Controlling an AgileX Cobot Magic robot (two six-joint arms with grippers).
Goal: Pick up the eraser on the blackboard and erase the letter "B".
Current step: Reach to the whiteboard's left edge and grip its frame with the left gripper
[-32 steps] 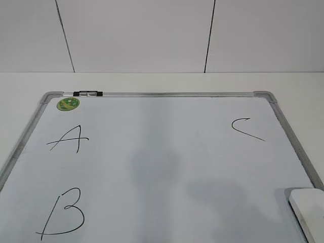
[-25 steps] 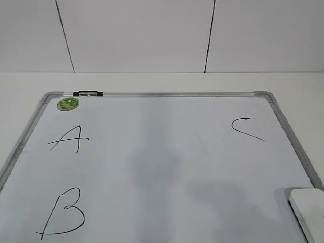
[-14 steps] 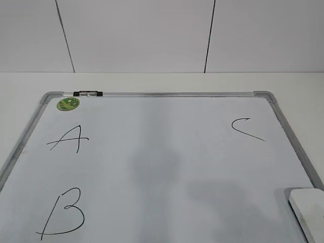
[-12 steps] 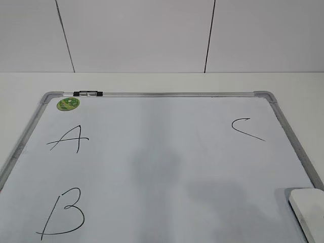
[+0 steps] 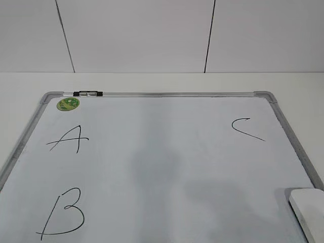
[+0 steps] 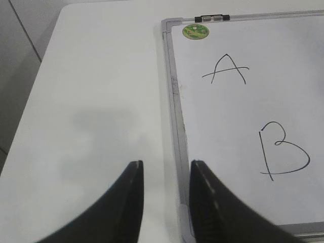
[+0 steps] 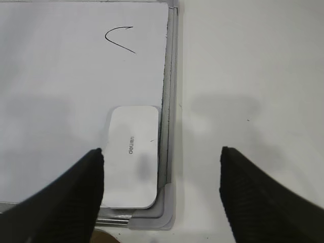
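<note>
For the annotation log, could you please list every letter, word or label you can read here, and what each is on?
"A": black marker on the blackboard, below the green sticker.
"B": black marker, nearer than the "A".
"C": black marker, far right.
Grey word on the eraser: too blurred to read surely.
Green sticker print: too small.

- The blackboard [image 5: 167,152]: smooth white writing face, slightly glossy; brushed silver metal frame.
- The eraser [image 7: 132,154]: smooth matt white plastic.
- The table [image 6: 101,101]: plain matt white top.

Showing white blackboard [image 5: 167,152] framed silver-grey [image 5: 162,94], green sticker [image 5: 67,104] upper left, black "B" [image 5: 63,212], white eraser [image 7: 131,156] lettered grey.
</note>
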